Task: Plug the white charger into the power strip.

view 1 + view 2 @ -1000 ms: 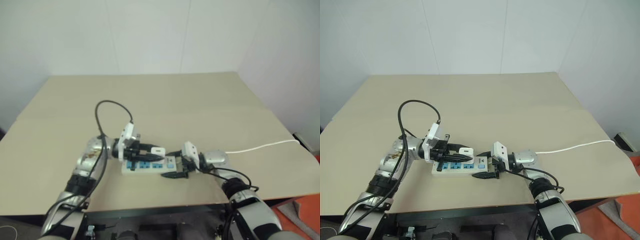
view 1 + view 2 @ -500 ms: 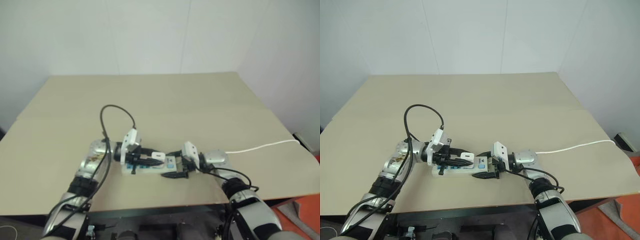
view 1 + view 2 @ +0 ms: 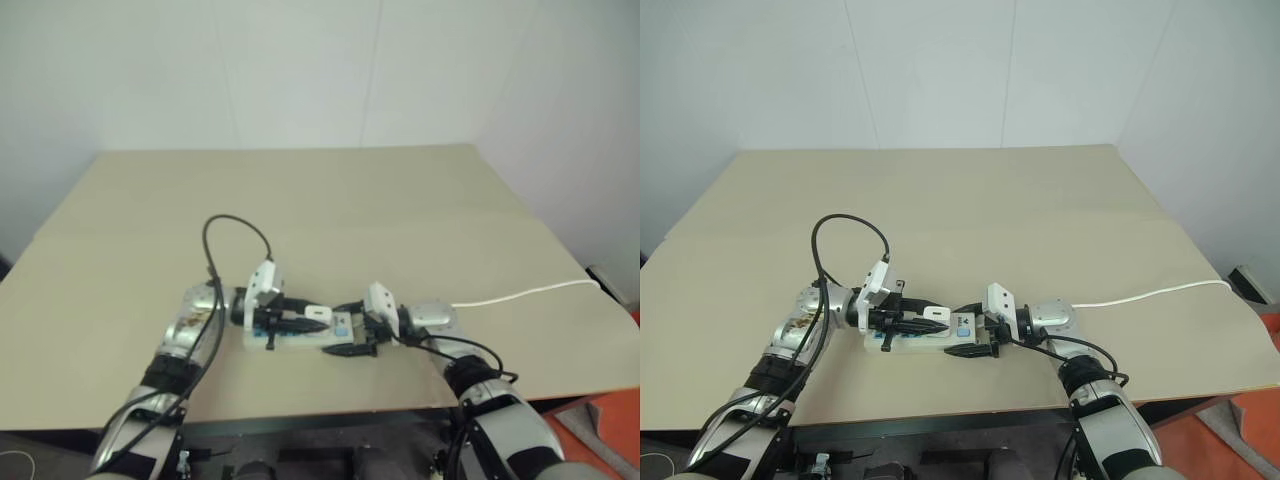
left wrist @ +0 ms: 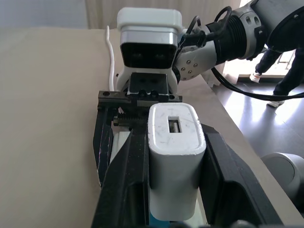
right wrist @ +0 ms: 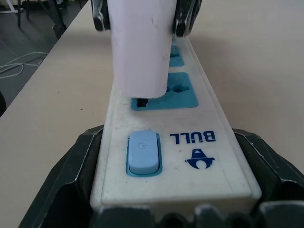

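Observation:
The power strip (image 3: 925,345) lies near the table's front edge, a long white bar with blue sockets and a blue switch (image 5: 142,147). My right gripper (image 3: 968,328) is shut on its switch end, one black finger (image 5: 71,185) against each long side. My left gripper (image 3: 930,320) is shut on the white charger (image 4: 175,156), held from the opposite side. The charger (image 5: 142,47) stands upright over the socket beside the switch, its base just at the blue face. Whether its prongs are inside is hidden.
A thin white cord (image 3: 1150,295) runs from the strip across the table (image 3: 1040,210) and off its right edge. A black cable (image 3: 840,225) loops above my left arm. The strip lies close to the front edge of the table, with open tabletop behind it.
My left gripper has come down with the charger, from a little above the strip onto the socket by the switch. The right gripper and the strip have not moved.

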